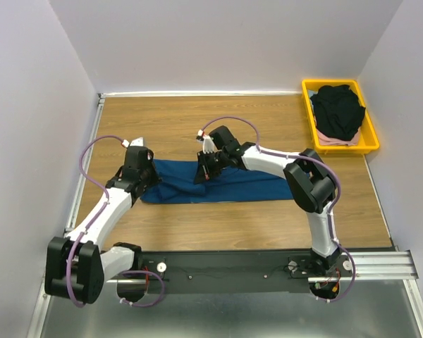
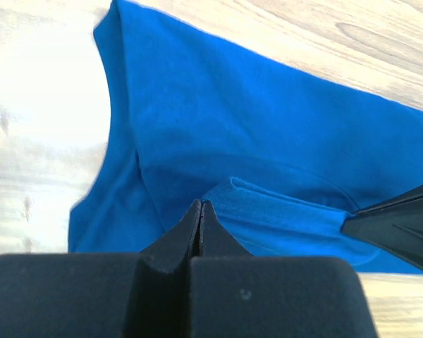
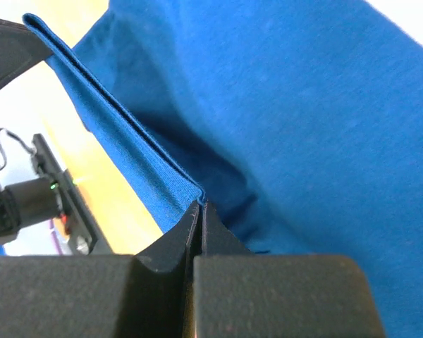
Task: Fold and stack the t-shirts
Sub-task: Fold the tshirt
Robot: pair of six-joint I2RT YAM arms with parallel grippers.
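A dark blue t-shirt (image 1: 247, 189) lies as a long folded strip on the wooden table; no print shows. My left gripper (image 1: 151, 179) is shut on a raised hem fold at the shirt's left part, seen in the left wrist view (image 2: 200, 204). My right gripper (image 1: 205, 173) is shut on the same doubled hem further right, seen in the right wrist view (image 3: 199, 205). The hem is stretched between the two grippers, a little above the rest of the shirt (image 3: 324, 105). A black t-shirt (image 1: 338, 109) lies bunched on a pale pink one (image 1: 331, 139).
A yellow plastic tray (image 1: 372, 137) at the back right holds the black and pink shirts. White walls close in the table on the left, back and right. A black rail with the arm bases runs along the near edge (image 1: 233, 267).
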